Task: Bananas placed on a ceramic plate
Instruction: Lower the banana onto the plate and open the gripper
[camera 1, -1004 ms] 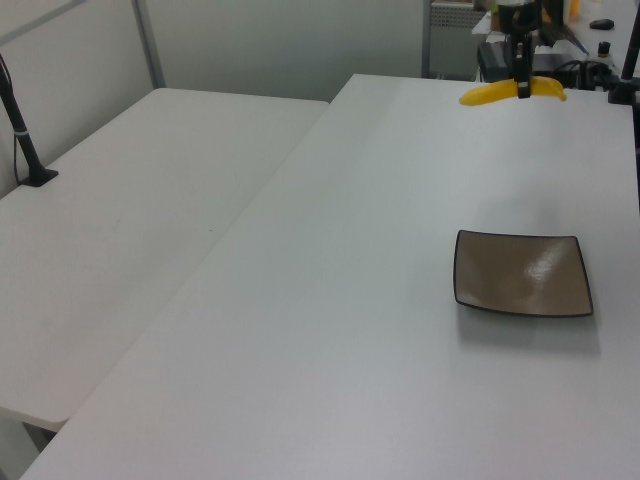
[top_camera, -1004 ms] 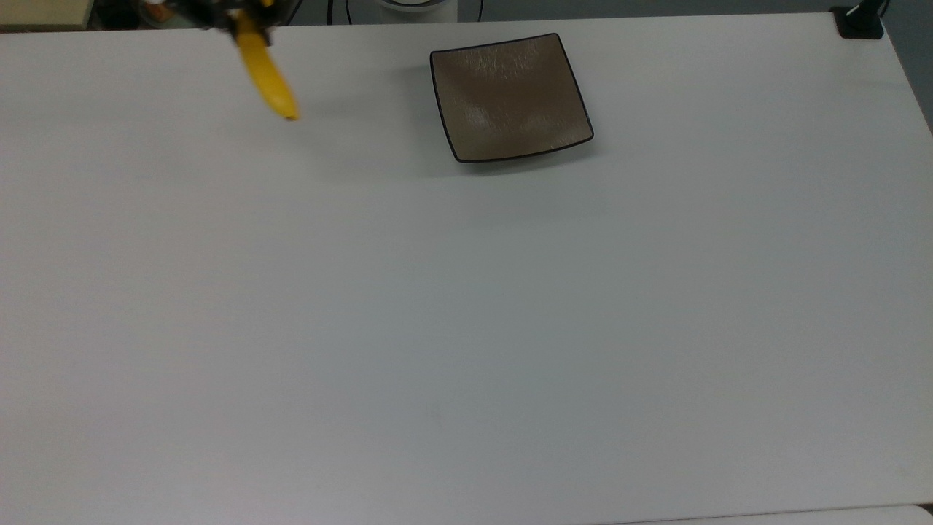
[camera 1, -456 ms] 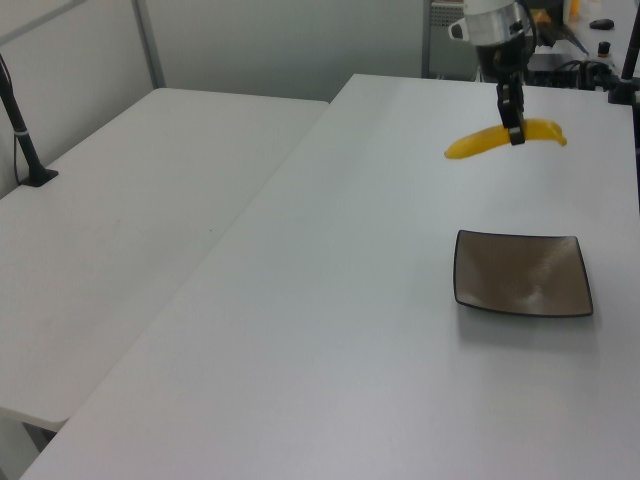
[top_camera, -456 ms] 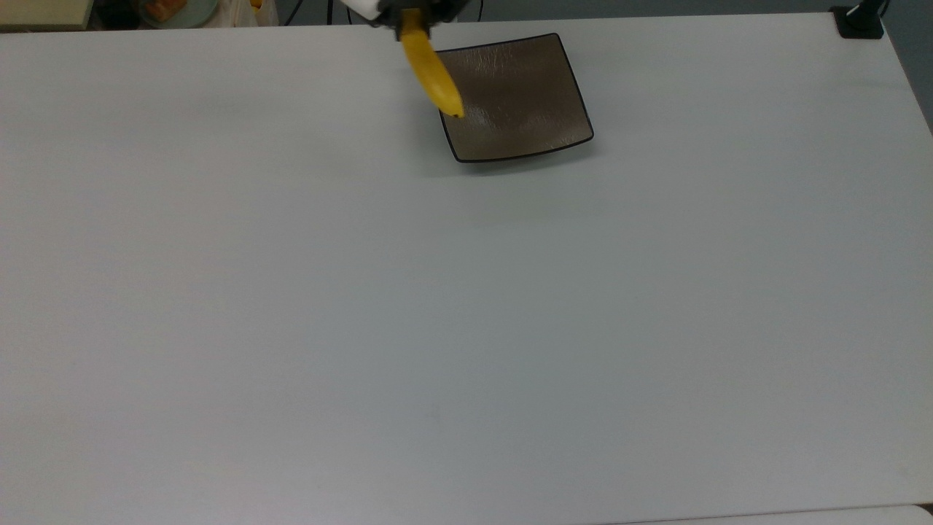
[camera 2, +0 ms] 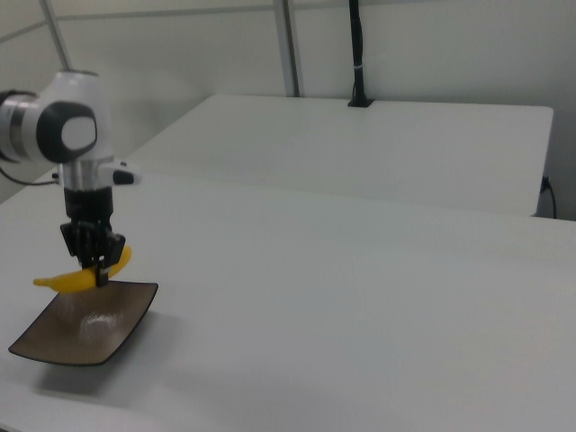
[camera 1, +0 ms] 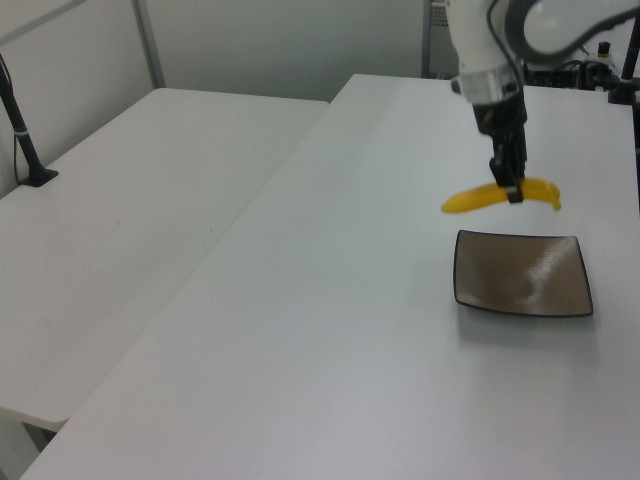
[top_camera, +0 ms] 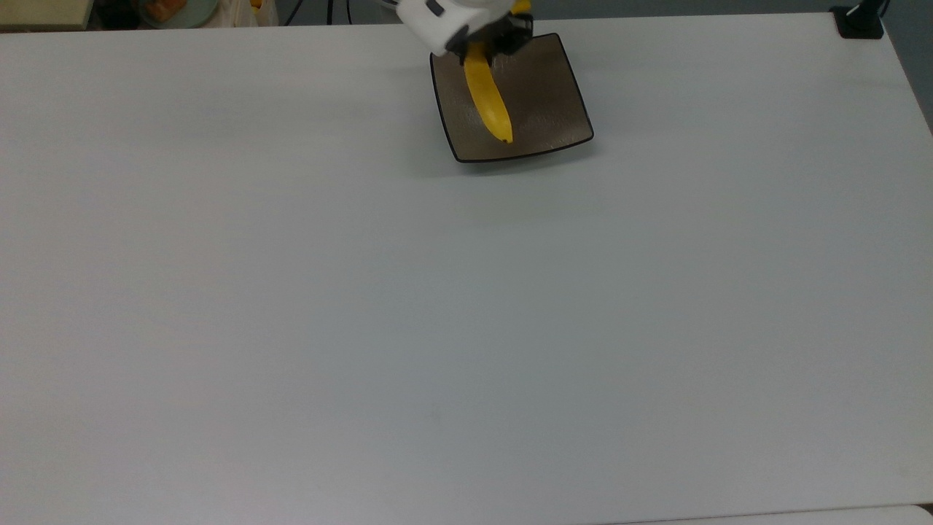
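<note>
1. White table (top_camera: 466, 306) fills the top view; a 2nd white table (camera 1: 150, 190) sits alongside it at the left view's left, pale wall panels behind.
2. Black post (camera 1: 22, 130) stands on the 2nd table in the left view; in the right view a black post (camera 2: 356, 54) rises at the far table's back edge. Black clamp base (top_camera: 859, 22) at the top view's upper right corner. Clutter past the table's far edge, too blurry to ID.
3. Nothing on the table near the ceramic plate (top_camera: 554, 95); its surface is bare around it.
4. Gripper (camera 1: 514, 190), fingers pinched on the bananas (camera 1: 478, 198) near mid-length, 1 fruit, roughly level.
5. Bananas hang in the air above the plate, not touching it; in the top view they overlap the plate's left half.
6. No readable writing or labels.
</note>
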### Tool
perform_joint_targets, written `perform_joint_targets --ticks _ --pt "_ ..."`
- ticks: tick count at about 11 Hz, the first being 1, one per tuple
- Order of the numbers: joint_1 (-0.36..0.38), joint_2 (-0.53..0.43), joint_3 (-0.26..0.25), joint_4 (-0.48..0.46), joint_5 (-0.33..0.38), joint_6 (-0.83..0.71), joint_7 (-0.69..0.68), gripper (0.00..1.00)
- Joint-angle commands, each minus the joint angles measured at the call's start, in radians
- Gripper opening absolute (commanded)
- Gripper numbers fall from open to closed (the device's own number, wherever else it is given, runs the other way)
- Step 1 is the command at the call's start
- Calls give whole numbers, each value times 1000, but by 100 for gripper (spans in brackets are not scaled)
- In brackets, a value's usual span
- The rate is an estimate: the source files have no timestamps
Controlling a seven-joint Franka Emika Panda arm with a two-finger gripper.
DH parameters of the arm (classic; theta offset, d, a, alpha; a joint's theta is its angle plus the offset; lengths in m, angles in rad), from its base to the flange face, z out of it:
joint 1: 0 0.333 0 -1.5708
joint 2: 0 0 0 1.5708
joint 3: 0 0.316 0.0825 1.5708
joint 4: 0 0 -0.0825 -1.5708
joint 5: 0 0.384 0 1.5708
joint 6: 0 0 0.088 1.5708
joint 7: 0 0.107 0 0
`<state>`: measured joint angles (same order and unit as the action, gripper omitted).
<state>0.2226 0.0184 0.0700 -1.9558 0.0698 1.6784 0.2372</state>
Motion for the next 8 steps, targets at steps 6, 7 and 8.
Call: perform_joint_targets --ticks 6,7,8 --pt "-3 -18 54 -222 2 225 137 14" --pt "-5 -20 56 -222 2 218 139 31" --pt "-6 -21 56 -221 2 215 139 59"
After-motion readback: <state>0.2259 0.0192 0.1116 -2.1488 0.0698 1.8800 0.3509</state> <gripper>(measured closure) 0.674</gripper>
